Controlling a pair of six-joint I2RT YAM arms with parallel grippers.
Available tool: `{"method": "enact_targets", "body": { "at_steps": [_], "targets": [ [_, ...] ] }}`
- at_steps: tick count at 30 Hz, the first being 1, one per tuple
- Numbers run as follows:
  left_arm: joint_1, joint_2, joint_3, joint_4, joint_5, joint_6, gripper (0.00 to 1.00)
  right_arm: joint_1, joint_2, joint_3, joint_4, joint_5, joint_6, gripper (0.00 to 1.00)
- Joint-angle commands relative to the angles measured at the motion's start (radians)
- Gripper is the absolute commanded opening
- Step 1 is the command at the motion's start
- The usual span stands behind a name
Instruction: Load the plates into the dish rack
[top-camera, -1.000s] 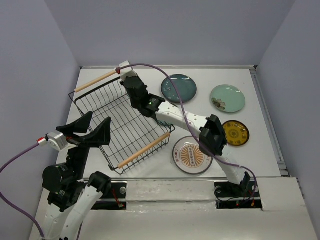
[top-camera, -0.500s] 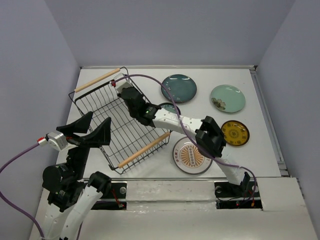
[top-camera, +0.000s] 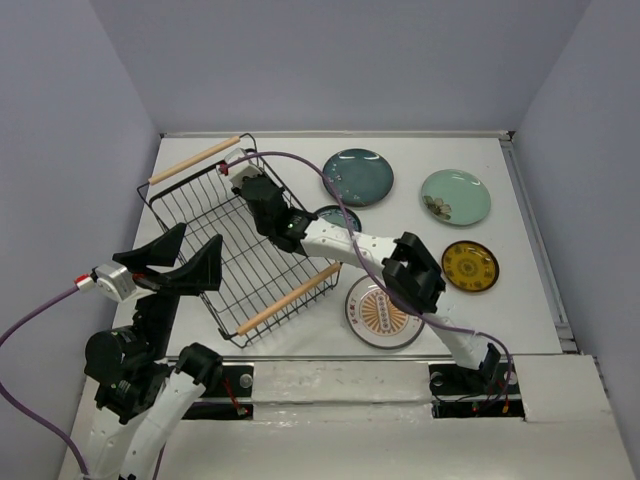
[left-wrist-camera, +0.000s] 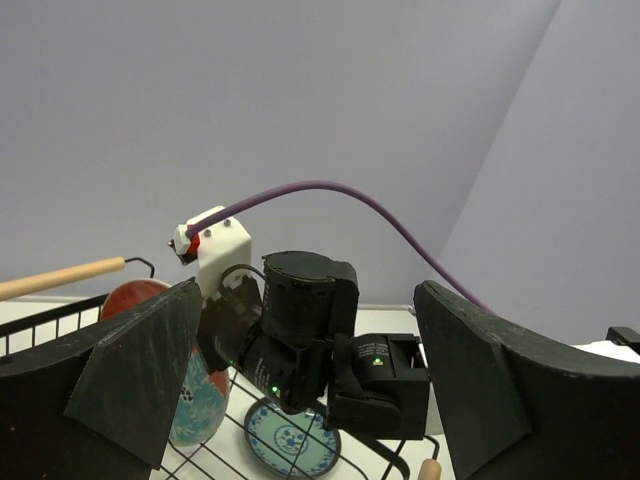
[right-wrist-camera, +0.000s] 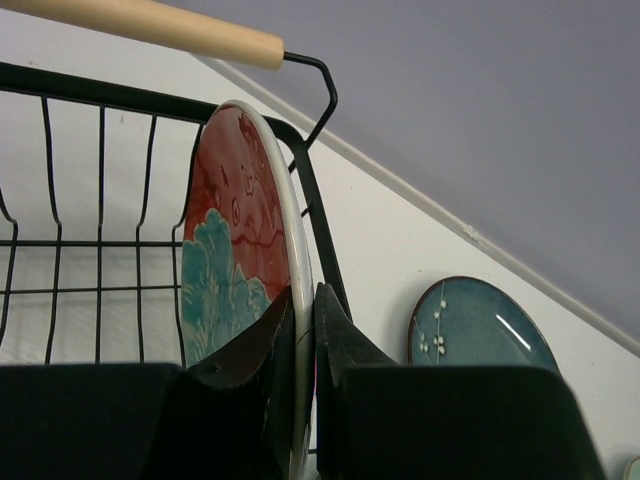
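Right wrist view: the red plate stands on edge, its rim clamped by the right gripper, inside the dish rack near the wire wall under the wooden handle. Held upright, it probably suits the rack's slots. The left gripper hangs spread, holding nothing. Right of the fingers, the dark teal plate lies on the white table, enclosed by lilac-grey walls.

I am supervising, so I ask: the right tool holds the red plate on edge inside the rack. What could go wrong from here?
1. The red plate stands upright, pinched at its rim by the right tool; once released, it may tip over flat.
2. Its rim sits close to the dish rack corner wire, so a sideways move could knock it.
3. The small patterned plate lies beside that arm and might be swept.
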Motion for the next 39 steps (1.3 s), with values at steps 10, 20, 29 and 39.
{"method": "enact_targets", "body": {
  "at_steps": [10, 20, 29, 39],
  "targets": [
    [-0.004, 0.013, 0.03, 0.04, -0.01, 0.017, 0.99, -0.012, 0.007, 0.118, 0.179, 0.057, 0.019, 0.33],
    [-0.004, 0.024, 0.029, 0.04, -0.008, 0.017, 0.99, -0.021, -0.117, 0.013, 0.09, 0.029, 0.161, 0.56],
    [0.0, 0.047, 0.029, 0.039, -0.013, 0.02, 0.99, -0.046, -0.47, -0.179, -0.163, -0.208, 0.463, 0.72],
    [0.008, 0.046, 0.029, 0.04, -0.005, 0.017, 0.99, -0.311, -1.201, -1.018, -0.504, -0.734, 0.88, 0.49]
  ]
}}
